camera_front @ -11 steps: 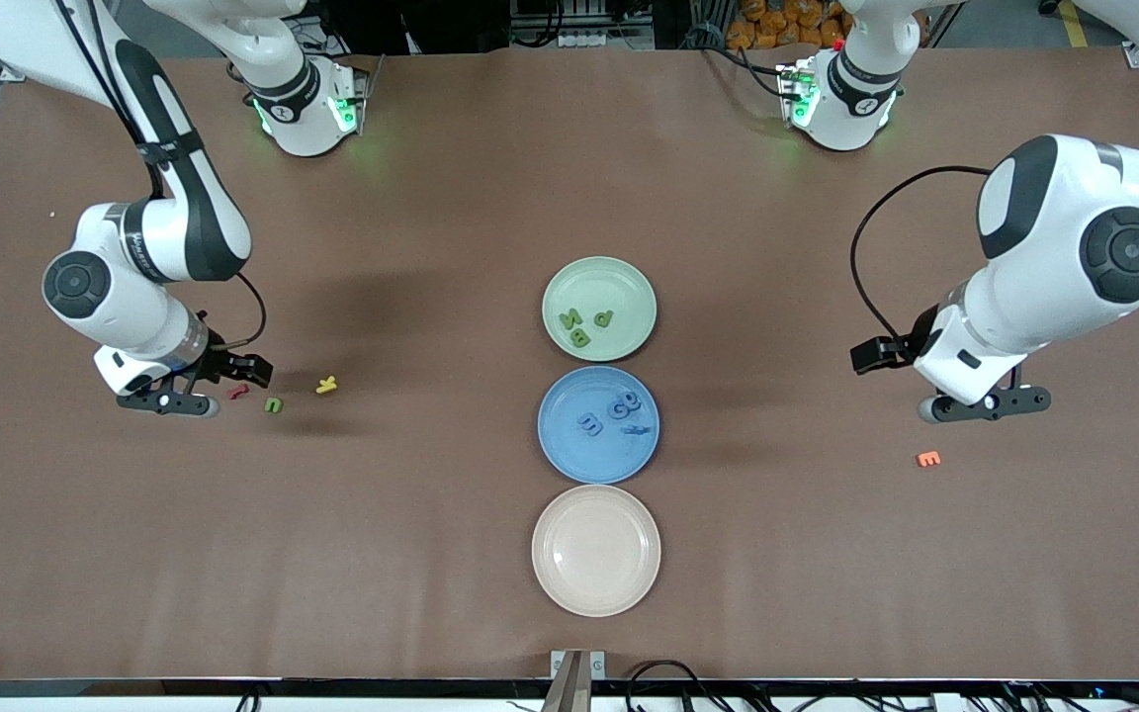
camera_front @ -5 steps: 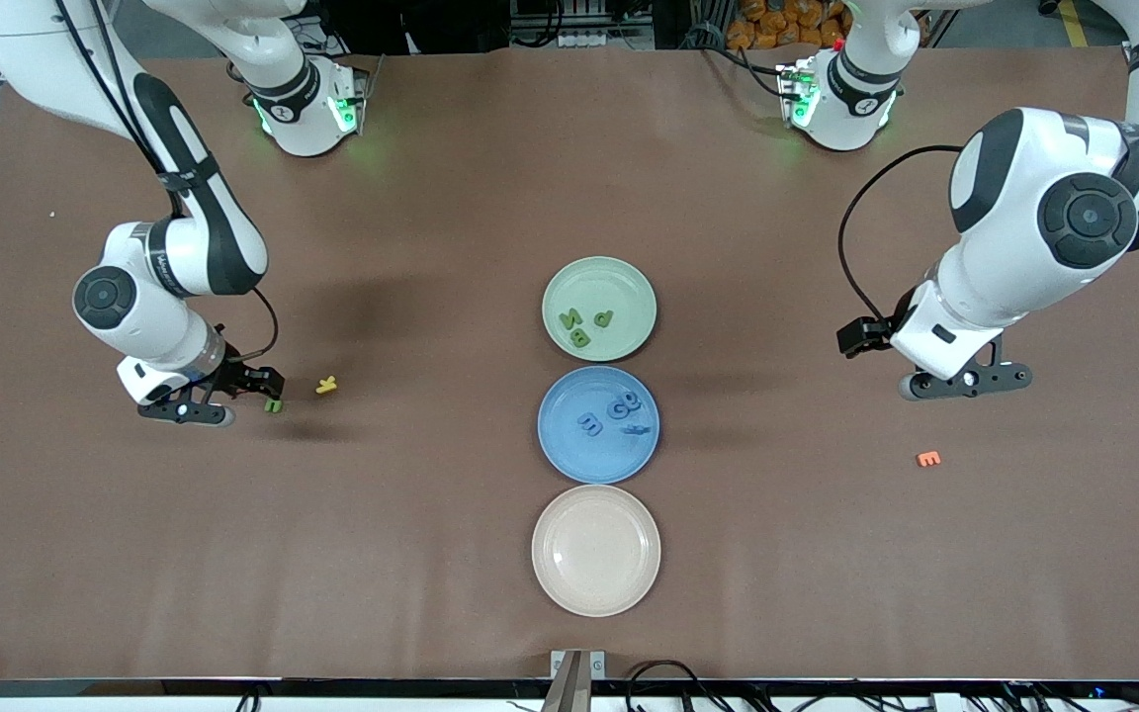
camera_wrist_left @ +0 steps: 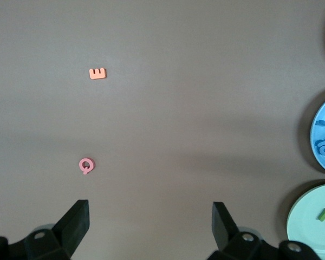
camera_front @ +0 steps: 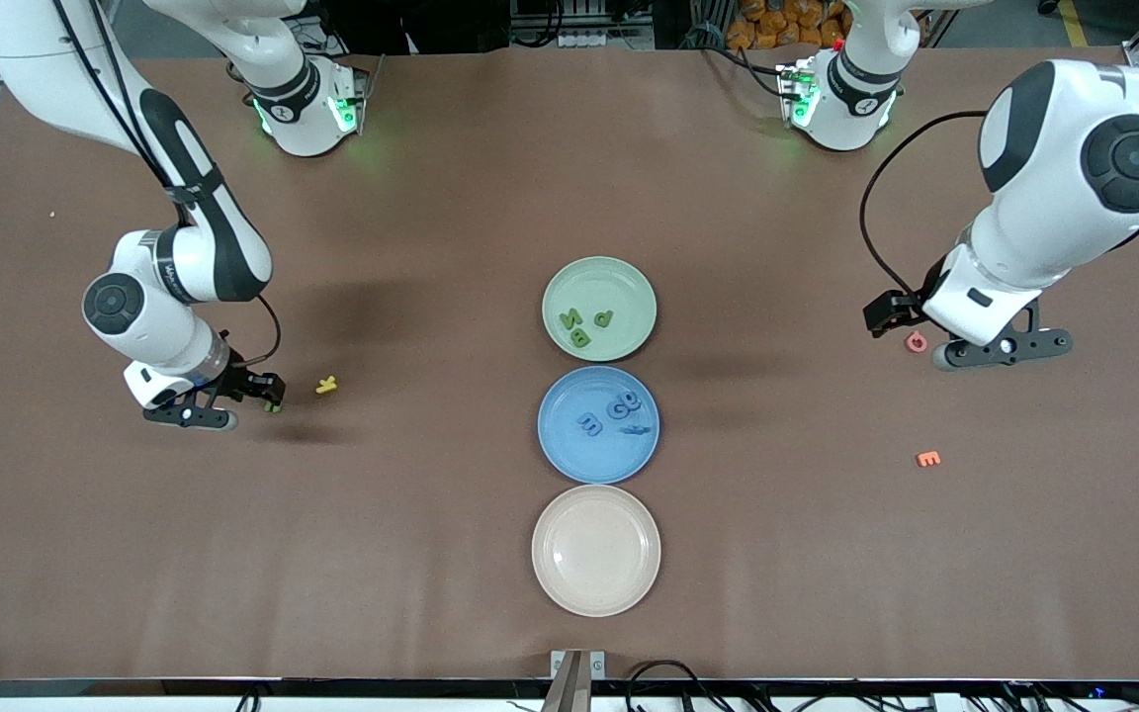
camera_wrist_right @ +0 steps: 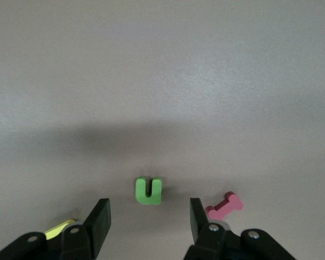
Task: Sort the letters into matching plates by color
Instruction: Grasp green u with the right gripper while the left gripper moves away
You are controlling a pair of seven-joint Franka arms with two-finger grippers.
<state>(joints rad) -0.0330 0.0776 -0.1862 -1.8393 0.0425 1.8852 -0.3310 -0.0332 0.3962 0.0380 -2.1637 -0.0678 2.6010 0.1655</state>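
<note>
Right tool (camera_wrist_right: 149,216): low over the worktop (camera_front: 431,554) toward the right arm's end, fingers part-open and straddling the green U (camera_wrist_right: 148,191); nothing gripped yet.
Left tool (camera_wrist_left: 150,222): fingers spread wide, empty, over bare worktop near the pink Q (camera_wrist_left: 86,165); this arm is rising.
Green U: flat on the worktop between the right tool's fingers, not touching either.
Mint green plate (camera_front: 629,282): mid-worktop, holding three dark green letters (camera_front: 584,324).
Blue plate (camera_front: 565,455): just nearer the front camera, holding blue letters (camera_front: 614,413).
Cream plate (camera_front: 555,583): nearest the front camera, nothing in it.
Neighbours: a pink-red piece (camera_wrist_right: 225,205) lies just beside one right finger, a yellow letter (camera_front: 327,385) beside the other.
Step, as I judge it: closing on the U for the mint green plate.
Risk: the finger could nudge or trap the pink-red piece.
Risk: an off-centre pinch could twist the U out during the lift.
Stray: orange E (camera_front: 928,458) near the left arm's end.
</note>
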